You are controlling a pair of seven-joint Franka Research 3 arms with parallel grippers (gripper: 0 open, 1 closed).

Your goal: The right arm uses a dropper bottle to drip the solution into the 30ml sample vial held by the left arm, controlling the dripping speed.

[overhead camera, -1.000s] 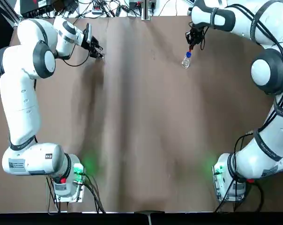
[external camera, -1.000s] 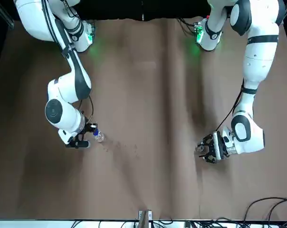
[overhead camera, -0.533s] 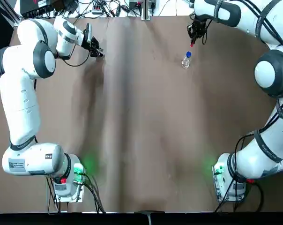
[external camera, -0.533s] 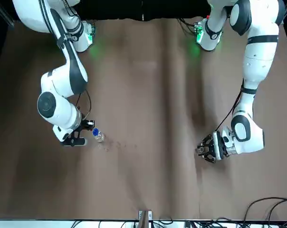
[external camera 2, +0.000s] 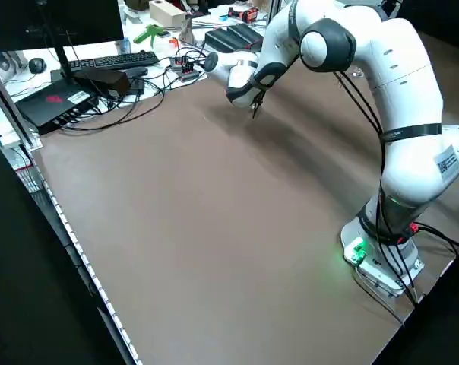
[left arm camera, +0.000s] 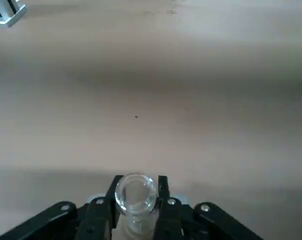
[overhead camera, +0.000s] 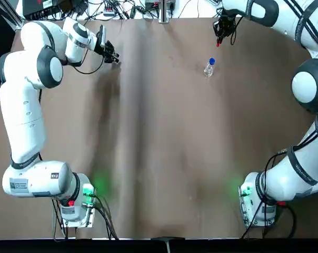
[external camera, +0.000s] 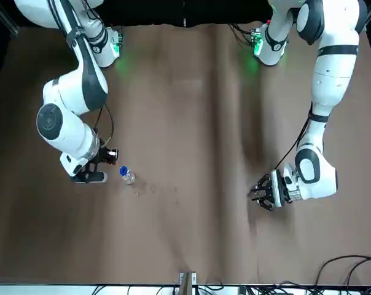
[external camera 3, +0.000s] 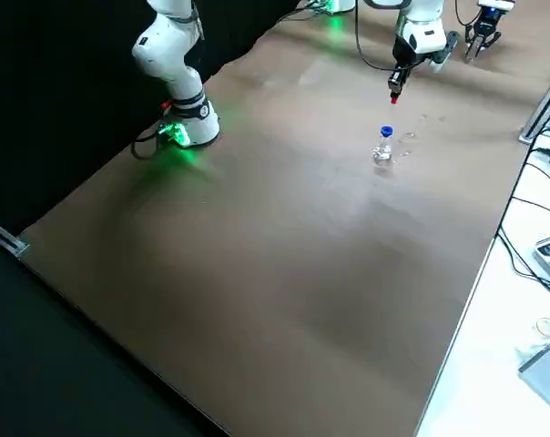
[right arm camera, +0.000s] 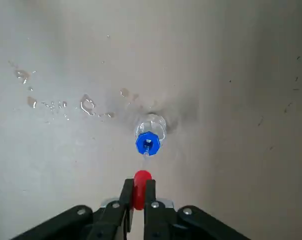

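Observation:
The dropper bottle (overhead camera: 209,67) stands upright on the brown table, its blue collar (right arm camera: 147,143) bare. My right gripper (overhead camera: 218,39) hangs above and beyond it, near the far edge, shut on the red-tipped dropper top (right arm camera: 140,186), which is out of the bottle. From the right side the red tip (external camera 3: 392,100) sits well above the bottle (external camera 3: 383,146). My left gripper (overhead camera: 110,54) is at the far left, shut on the 30ml sample vial (left arm camera: 135,195). The vial's open mouth shows between the fingers. The two grippers are far apart.
Small wet drops (right arm camera: 86,105) lie on the table beside the bottle. Beyond the far edge are a keyboard (external camera 2: 108,61), cables and boxes. Both arm bases (overhead camera: 77,203) stand at the near edge with green lights.
My right gripper has pulled the red dropper top out of the bottle and risen toward the far edge. The bottle stays standing. The left gripper has barely shifted.

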